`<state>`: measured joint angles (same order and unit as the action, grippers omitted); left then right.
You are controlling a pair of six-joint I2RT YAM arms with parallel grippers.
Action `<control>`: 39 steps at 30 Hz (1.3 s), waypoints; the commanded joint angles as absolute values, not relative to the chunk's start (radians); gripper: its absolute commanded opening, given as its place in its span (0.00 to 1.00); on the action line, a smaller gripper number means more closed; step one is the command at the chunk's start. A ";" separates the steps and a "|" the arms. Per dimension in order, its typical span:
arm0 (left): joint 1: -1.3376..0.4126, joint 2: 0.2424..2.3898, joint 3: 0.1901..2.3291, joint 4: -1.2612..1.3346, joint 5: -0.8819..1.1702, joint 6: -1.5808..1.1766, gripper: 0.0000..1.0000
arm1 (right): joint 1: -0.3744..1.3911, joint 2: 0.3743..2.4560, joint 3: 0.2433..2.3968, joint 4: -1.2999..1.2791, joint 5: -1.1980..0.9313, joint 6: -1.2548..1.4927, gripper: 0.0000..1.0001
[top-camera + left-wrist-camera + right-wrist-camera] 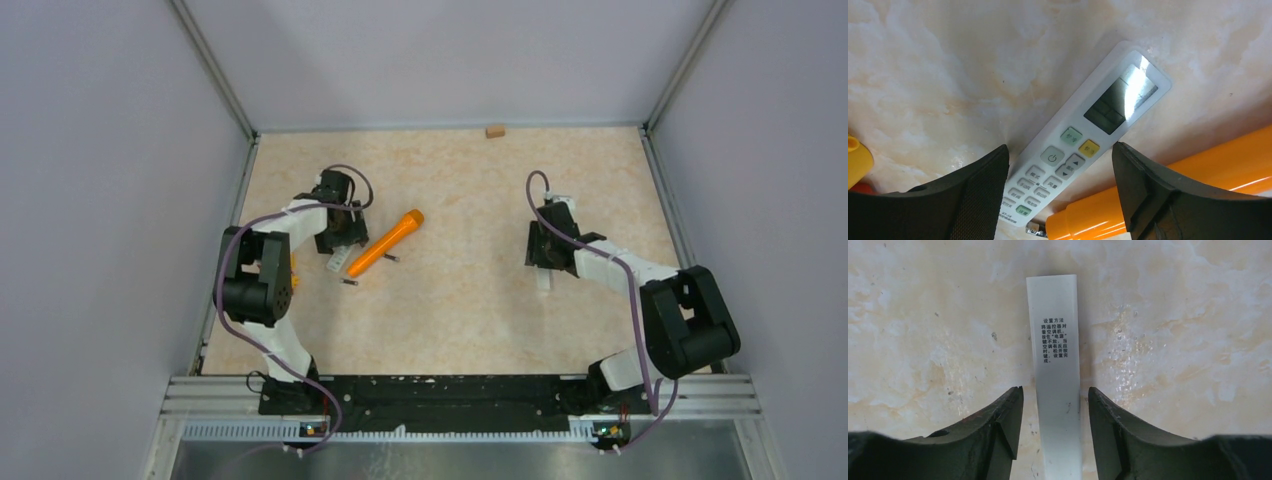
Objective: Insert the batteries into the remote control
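Straddling remote [1098, 125], seemingly: left end effector [1060, 150]

Left arm [262, 285] & right arm [665, 305] are built w/ black joint housings & white link shells; a purple cable [222, 262] is looped along each. Fingers [973, 200] of left gripper [1059, 146] & right gripper [1055, 388] are seen as matte black wedges.

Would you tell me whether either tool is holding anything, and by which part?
Nothing is held: the left tool straddles the remote control, the right tool the white cover, both open.
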<state>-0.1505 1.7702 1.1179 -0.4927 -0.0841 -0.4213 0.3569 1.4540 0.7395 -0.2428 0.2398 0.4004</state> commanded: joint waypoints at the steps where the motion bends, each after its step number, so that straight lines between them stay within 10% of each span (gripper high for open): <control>1: -0.184 1.799 1.167 -0.521 -0.206 -0.370 0.76 | 0.351 1.447 0.768 -0.237 0.235 0.432 0.56; 17: -0.187 1.772 1.379 -0.626 -0.376 -0.277 0.00 | 0.350 1.289 0.848 -0.229 -0.079 0.424 0.66; 27: -0.189 1.537 1.402 -0.586 0.150 -0.370 0.00 | 0.499 1.256 0.772 0.101 -0.526 0.684 0.60; 39: -0.216 1.250 1.041 0.138 0.908 -0.935 0.00 | 0.832 1.202 0.756 0.581 -0.219 0.937 0.70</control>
<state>-0.2096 1.2907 1.1015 -0.1925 0.6689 -0.6907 0.8085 1.2125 0.7471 0.3515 -0.3042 0.8368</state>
